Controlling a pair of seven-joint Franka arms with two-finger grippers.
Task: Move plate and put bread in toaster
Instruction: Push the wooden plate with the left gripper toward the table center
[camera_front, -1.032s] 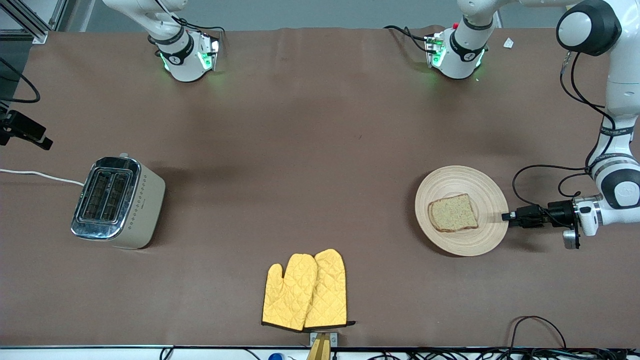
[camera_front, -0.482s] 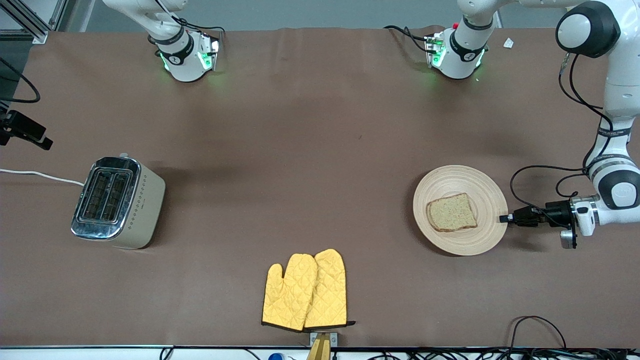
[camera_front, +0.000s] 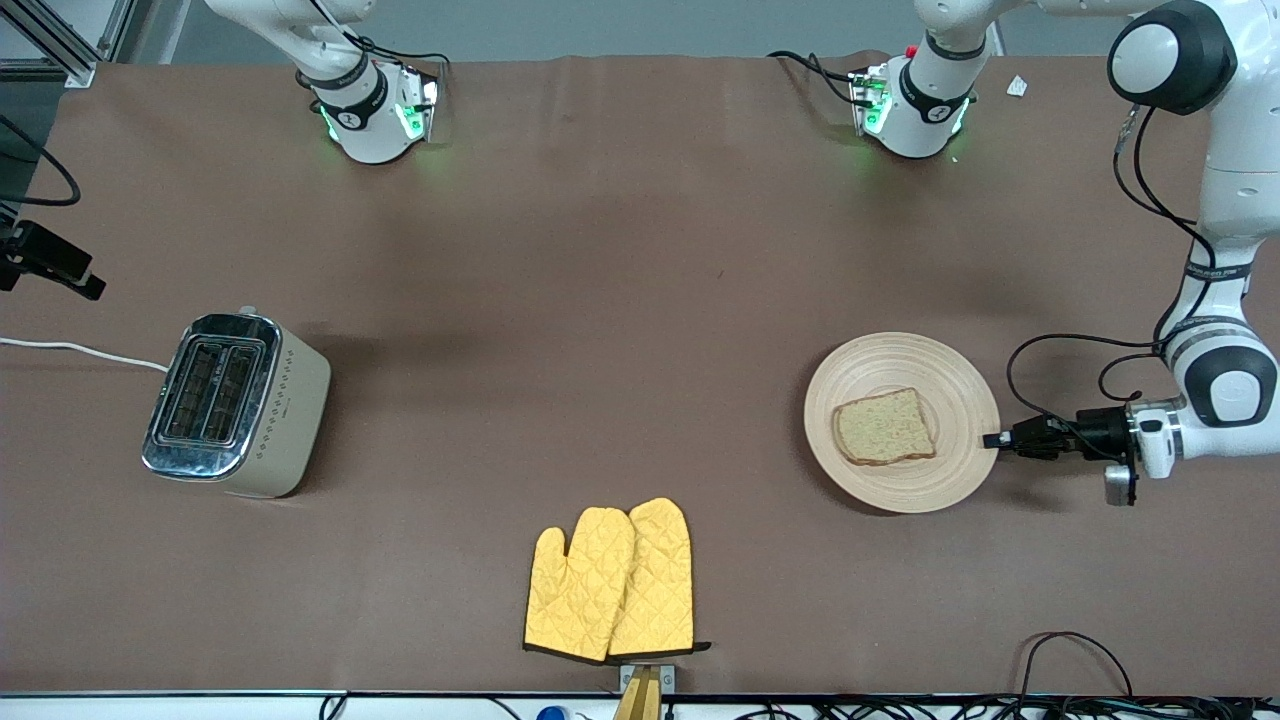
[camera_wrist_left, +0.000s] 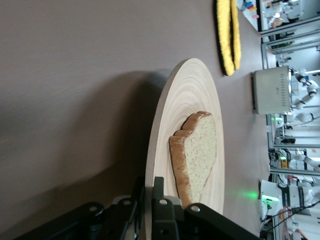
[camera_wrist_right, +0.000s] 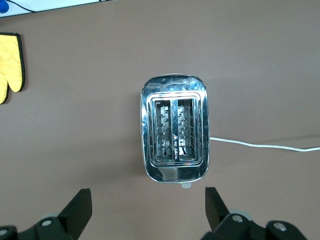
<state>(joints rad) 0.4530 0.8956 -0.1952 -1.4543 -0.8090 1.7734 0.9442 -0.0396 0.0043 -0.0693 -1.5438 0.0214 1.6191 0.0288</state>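
The pale wooden plate (camera_front: 900, 362) lies toward the left arm's end of the table, with the slice of bread (camera_front: 885, 427) on it. My left gripper (camera_front: 992, 440) is low at the table and shut on the plate's rim at the edge toward the left arm's end. In the left wrist view the rim (camera_wrist_left: 165, 115) sits between my left gripper's (camera_wrist_left: 150, 184) fingers, with the bread (camera_wrist_left: 200, 150) just past them. The cream toaster (camera_front: 235, 405) stands toward the right arm's end. My right gripper (camera_wrist_right: 147, 210) is open and empty, high over the table beside the toaster (camera_wrist_right: 175, 135), both slots empty.
A pair of yellow oven mitts (camera_front: 610, 580) lies near the table's front edge, midway along; they also show in the left wrist view (camera_wrist_left: 227, 35). The toaster's white cord (camera_front: 80, 350) runs off the right arm's end. Loose cables (camera_front: 1070, 650) lie at the front edge.
My left gripper has slid the plate, with the bread on it, a little along the table toward the right arm's end. The toaster and mitts have not moved.
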